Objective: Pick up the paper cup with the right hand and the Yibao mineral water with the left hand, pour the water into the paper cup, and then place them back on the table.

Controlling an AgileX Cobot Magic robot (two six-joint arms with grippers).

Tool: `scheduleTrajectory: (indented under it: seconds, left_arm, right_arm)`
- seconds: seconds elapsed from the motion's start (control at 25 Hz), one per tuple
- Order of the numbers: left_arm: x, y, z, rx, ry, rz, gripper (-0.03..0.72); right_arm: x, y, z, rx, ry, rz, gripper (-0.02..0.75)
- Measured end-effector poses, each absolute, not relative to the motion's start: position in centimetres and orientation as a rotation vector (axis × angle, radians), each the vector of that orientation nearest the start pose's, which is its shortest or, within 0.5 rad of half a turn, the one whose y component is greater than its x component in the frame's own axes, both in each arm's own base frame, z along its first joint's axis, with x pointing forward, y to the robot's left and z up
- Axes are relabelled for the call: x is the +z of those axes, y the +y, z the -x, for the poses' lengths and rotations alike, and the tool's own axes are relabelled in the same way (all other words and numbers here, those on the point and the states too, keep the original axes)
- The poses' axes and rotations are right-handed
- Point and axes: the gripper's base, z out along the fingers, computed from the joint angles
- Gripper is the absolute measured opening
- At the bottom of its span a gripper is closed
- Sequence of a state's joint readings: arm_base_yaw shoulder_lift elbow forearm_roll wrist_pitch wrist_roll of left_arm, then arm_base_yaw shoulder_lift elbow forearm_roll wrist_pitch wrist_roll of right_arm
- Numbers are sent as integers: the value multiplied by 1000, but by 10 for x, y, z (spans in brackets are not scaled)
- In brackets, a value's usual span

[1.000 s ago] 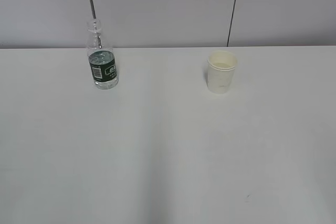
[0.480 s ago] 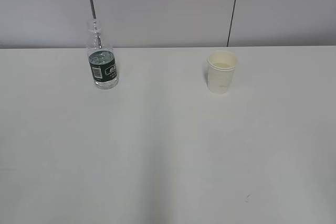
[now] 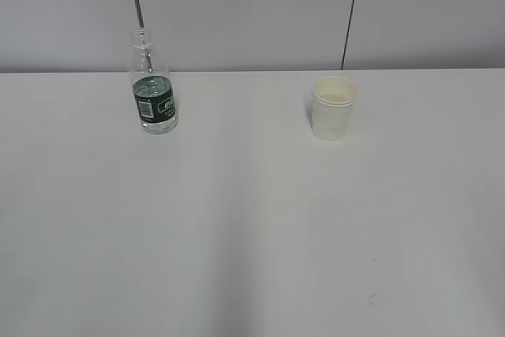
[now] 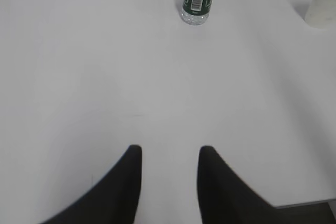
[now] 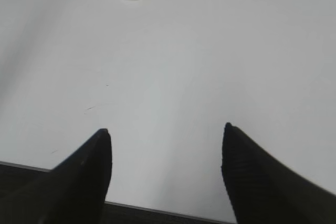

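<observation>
Exterior view: Yibao mineral water (image 3: 154, 100) stands uncapped at bench (image 3: 252, 234) far edge, paper cup (image 3: 333, 107) well apart to its right, both upright, untouched. Left pincer (image 4: 169, 166) parted, empty; right pincer (image 5: 165, 153) spread wide, empty; both well short of bottle. Your risks: squeezing bottle spills water; clamping cup too hard crushes it; off-centre approach tips either.

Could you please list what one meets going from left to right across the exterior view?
Small clear plastic bottle with a dark green label → small off-white paper cup, both standing upright and apart on the plain white table.
</observation>
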State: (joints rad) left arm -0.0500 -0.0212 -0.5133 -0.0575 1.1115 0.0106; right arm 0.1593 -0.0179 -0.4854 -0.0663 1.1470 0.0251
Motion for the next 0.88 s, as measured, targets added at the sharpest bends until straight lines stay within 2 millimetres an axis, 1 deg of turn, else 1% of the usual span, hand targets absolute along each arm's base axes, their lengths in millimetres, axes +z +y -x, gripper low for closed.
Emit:
scheduleTrajectory:
  seconds: [0.28, 0.36, 0.44, 0.48, 0.6, 0.64, 0.68, 0.76, 0.88]
  left_arm:
    - [277, -4, 12, -94, 2059, -68, 233]
    - [277, -4, 12, -95, 2059, -68, 244]
    - [277, -4, 12, -95, 2059, -68, 288]
    - [277, -4, 12, -95, 2059, -68, 335]
    - [277, -4, 12, -96, 2059, -67, 522]
    - [277, -4, 12, -96, 2059, -67, 569]
    - [277, -4, 12, -96, 2059, -66, 595]
    - [277, -4, 12, -96, 2059, -66, 605]
    - [277, -4, 12, -97, 2059, -65, 573]
  right_arm:
    - [266, -7, 9, 29, 2121, 136, 516]
    - [266, -7, 9, 29, 2121, 136, 516]
    - [266, -7, 9, 29, 2121, 136, 516]
    - [266, -7, 9, 29, 2121, 136, 516]
    - [266, -7, 9, 29, 2121, 136, 516]
    - [266, -7, 9, 29, 2121, 136, 516]
    - [266, -7, 9, 29, 2121, 136, 516]
    - [266, -7, 9, 29, 2121, 136, 516]
    - [266, -7, 9, 29, 2121, 136, 516]
